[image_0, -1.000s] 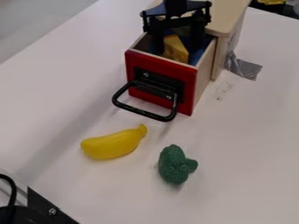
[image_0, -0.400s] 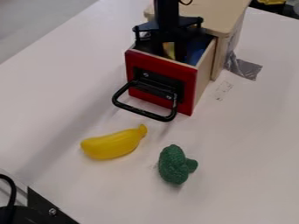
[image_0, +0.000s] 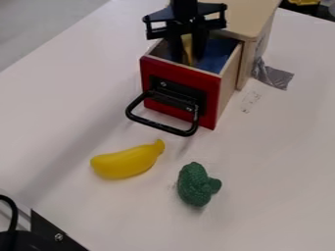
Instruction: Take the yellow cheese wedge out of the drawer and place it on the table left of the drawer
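Yellow block [image_0: 188, 49], probably light and stiff, is clamped at twelve o'clock between the fingers [image_0: 175, 49], best gripped across opposite sides.

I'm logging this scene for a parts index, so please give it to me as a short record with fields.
Tool: reaching down into the open drawer, at the yellow block
Tool position
Yellow block: inside the drawer; whether it is gripped, cannot tell
Drawer: open, red front, blue inside
Handle: black, on the drawer's front
Cabinet: pale wood, behind the drawer
Banana: yellow, on the table
Broccoli: green, near the banana, not touching
Tape: gray, beside the cabinet
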Action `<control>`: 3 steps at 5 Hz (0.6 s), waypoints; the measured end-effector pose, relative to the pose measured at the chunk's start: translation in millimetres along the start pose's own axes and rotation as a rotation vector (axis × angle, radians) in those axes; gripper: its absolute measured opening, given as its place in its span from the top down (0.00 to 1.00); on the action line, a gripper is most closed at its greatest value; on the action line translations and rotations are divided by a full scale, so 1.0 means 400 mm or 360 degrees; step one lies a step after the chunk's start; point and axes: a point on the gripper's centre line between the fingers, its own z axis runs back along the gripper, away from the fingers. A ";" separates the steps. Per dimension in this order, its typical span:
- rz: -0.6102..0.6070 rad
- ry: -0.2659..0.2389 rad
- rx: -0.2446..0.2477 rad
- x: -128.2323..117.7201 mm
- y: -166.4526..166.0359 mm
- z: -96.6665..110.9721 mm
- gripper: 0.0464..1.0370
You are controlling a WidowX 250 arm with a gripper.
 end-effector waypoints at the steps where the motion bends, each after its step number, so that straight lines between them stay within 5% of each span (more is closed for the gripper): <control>1: -0.0040 -0.0010 -0.0066 -0.015 -0.003 0.057 0.70; 3: -0.0011 -0.0008 -0.0162 -0.023 0.042 0.155 0.70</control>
